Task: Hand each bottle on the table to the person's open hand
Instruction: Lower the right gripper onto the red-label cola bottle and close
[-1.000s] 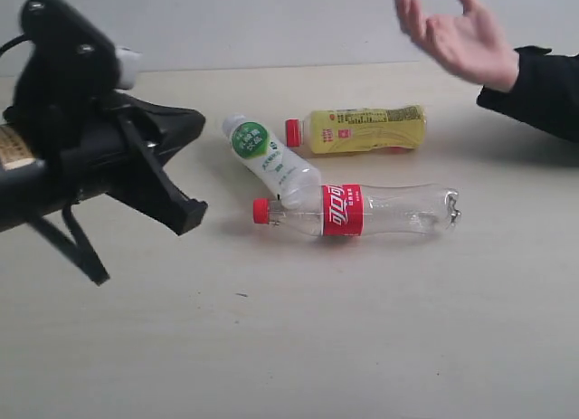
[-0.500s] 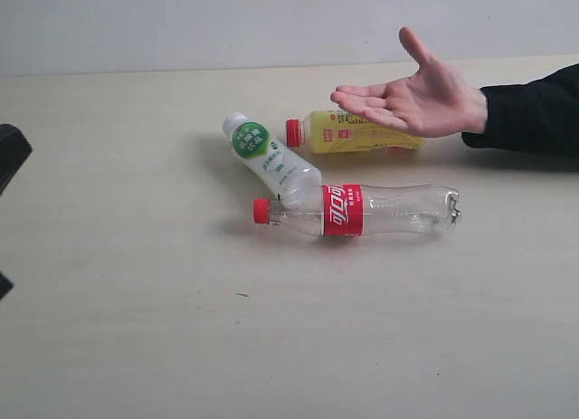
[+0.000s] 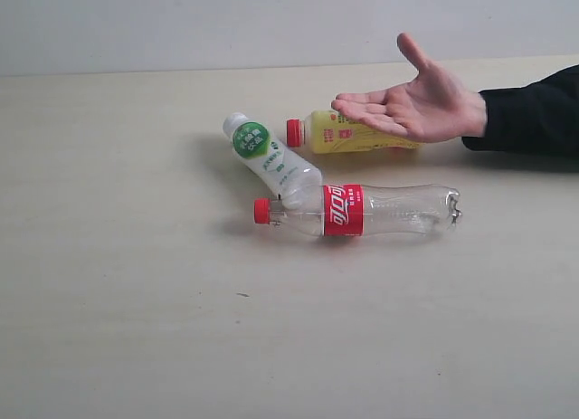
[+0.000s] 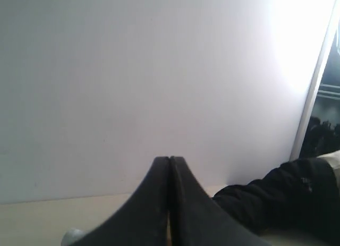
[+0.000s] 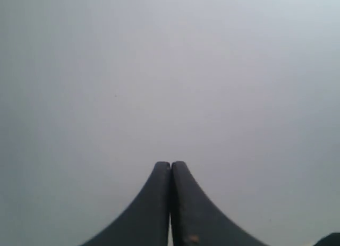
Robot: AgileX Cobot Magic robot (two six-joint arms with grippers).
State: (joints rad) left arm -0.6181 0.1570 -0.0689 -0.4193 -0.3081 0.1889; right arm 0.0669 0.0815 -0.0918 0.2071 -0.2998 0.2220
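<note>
Because the white bottle (image 3: 268, 157) is propped against the neck of the clear bottle (image 3: 362, 211) on the desk (image 3: 136, 328), either could be set rolling if the other is lifted carelessly; the yellow bottle (image 3: 357, 132) lies just behind, partly covered by the open hand (image 3: 416, 104), which could be bumped in a reach. The left claw (image 4: 169, 160) and the right claw (image 5: 171, 164) are seen pressed shut and empty, pointed at a bare wall (image 5: 159, 70). Neither arm is shown in the exterior view, and only three bottles can be made out.

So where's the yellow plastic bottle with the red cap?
Exterior view: the yellow plastic bottle lies on its side right of centre, partly hidden by the person's hand, beside the white-capped bottle.
</note>
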